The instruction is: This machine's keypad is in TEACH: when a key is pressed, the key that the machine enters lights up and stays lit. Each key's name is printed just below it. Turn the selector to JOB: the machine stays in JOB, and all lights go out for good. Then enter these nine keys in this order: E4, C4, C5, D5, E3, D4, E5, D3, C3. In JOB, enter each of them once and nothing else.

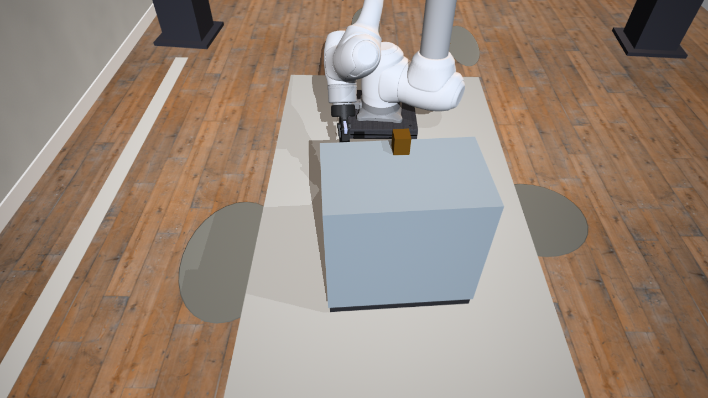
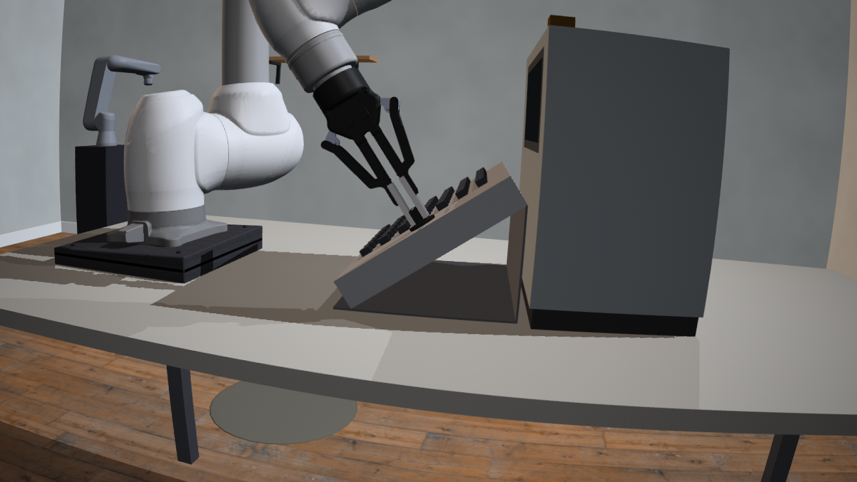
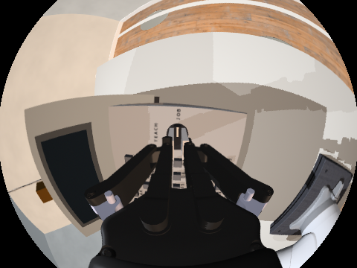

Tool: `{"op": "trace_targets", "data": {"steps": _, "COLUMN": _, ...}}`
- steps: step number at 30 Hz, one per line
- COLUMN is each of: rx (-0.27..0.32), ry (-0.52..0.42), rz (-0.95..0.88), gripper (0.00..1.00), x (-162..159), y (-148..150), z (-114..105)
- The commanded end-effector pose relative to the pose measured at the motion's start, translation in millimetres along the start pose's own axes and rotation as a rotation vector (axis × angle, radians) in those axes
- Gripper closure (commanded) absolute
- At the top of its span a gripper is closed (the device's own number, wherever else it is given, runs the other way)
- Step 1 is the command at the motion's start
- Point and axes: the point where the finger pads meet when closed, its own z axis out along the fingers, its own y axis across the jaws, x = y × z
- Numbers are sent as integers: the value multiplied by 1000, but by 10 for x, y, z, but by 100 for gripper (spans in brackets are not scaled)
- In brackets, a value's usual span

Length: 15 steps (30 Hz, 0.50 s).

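The machine (image 1: 403,218) is a grey cabinet with a sloped tan keypad panel (image 2: 431,230) on its front. My gripper (image 2: 417,218) is down on the panel and shut on the selector knob (image 3: 178,131). In the wrist view the knob's pointer lines up with the printed word JOB (image 3: 178,113), and the word TEACH (image 3: 155,131) sits just left of it. The dark keys (image 2: 446,195) stand in rows on the panel, and I see no lit key. In the wrist view my fingers hide most of the keys. The small block on the cabinet's top (image 1: 401,142) is dull brown.
The dark screen (image 3: 67,174) is on the cabinet's front face above the panel. The arm's base (image 2: 161,242) stands on a black plate behind the panel. A black stand with a grey bracket (image 2: 102,149) is at the far left.
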Motion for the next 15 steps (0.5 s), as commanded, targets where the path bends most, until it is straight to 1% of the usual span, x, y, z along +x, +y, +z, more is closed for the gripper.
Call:
{"op": "trace_targets", "data": {"steps": 1, "rx": 0, "ry": 0, "rz": 51, "gripper": 100, "x": 1, "y": 0, "z": 1}}
{"op": "trace_targets", "data": {"steps": 15, "rx": 0, "ry": 0, "rz": 108, "gripper": 100, "x": 1, "y": 0, "z": 1}}
